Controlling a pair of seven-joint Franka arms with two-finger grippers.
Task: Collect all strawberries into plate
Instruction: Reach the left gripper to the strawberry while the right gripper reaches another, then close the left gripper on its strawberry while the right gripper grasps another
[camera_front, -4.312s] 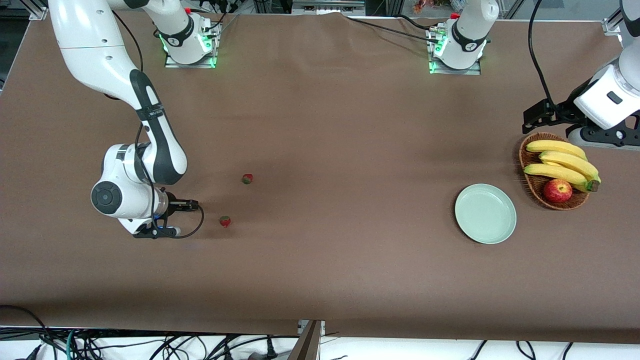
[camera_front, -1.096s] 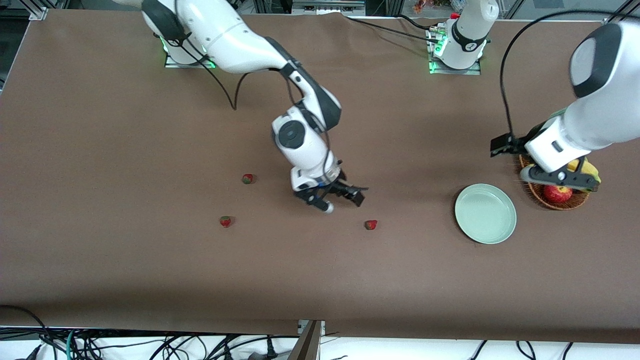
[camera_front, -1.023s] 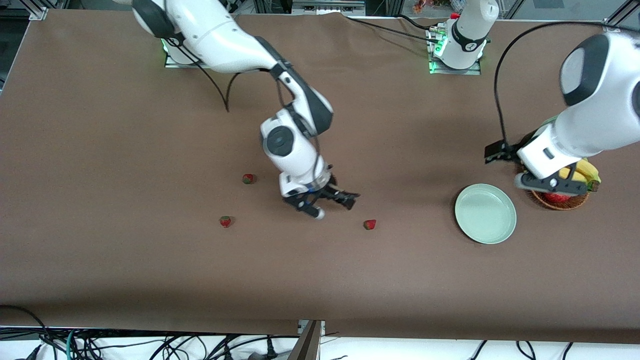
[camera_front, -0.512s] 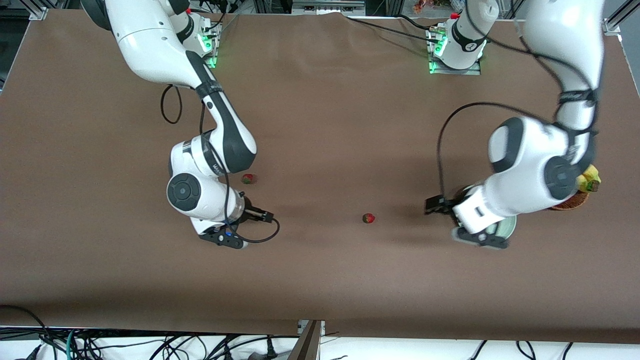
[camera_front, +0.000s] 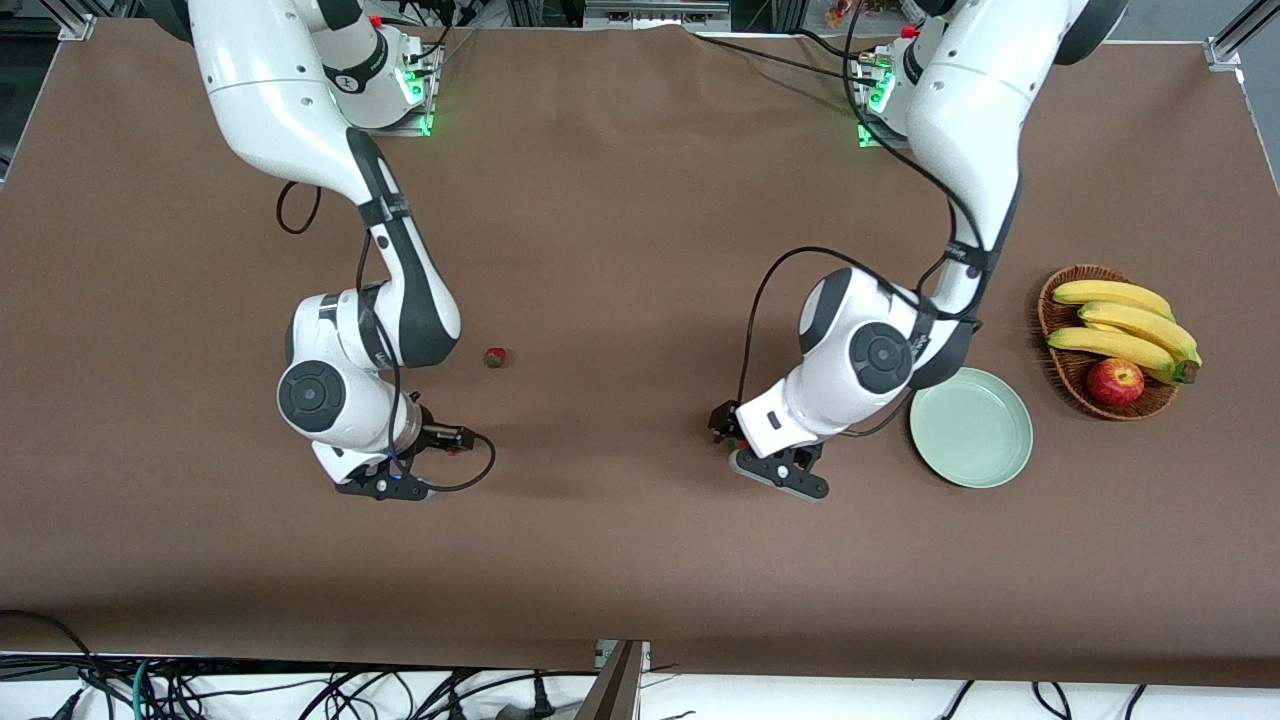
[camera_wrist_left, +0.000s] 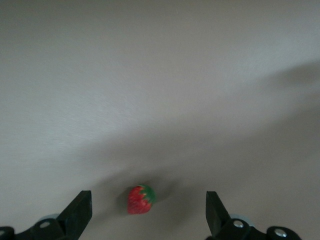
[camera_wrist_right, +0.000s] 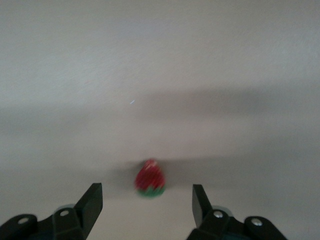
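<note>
Three strawberries lie on the brown table (camera_front: 620, 220), none of them in the plate (camera_front: 971, 427). One strawberry (camera_wrist_left: 140, 199) sits on the cloth below the spread fingers (camera_wrist_left: 80, 212) of the left gripper (camera_wrist_left: 147, 212), touched by neither; in the front view it is almost wholly hidden under that gripper (camera_front: 728, 432), which hangs low over the table just beside the plate, toward the right arm's end from it. A second strawberry (camera_wrist_right: 149, 179) lies below the parted fingers (camera_wrist_right: 92, 202) of the right gripper (camera_wrist_right: 147, 202), green cap toward the camera, also untouched; from the front only a speck of red shows at that gripper (camera_front: 452, 440), low over the table toward the right arm's end. The third strawberry (camera_front: 494, 357) rests alone on the cloth, farther from the front camera than the right gripper and near that arm's wrist. The pale mint-green plate is bare and sits toward the left arm's end of the table. Just beside it, nearer still to that end and slightly farther from the front camera, stands a brown wicker basket (camera_front: 1050, 300) holding a bunch of bananas (camera_front: 1125, 325) and a red apple (camera_front: 1115, 381). Both arms reach down from their bases with wrists bent low, each gripper open above its berry.
</note>
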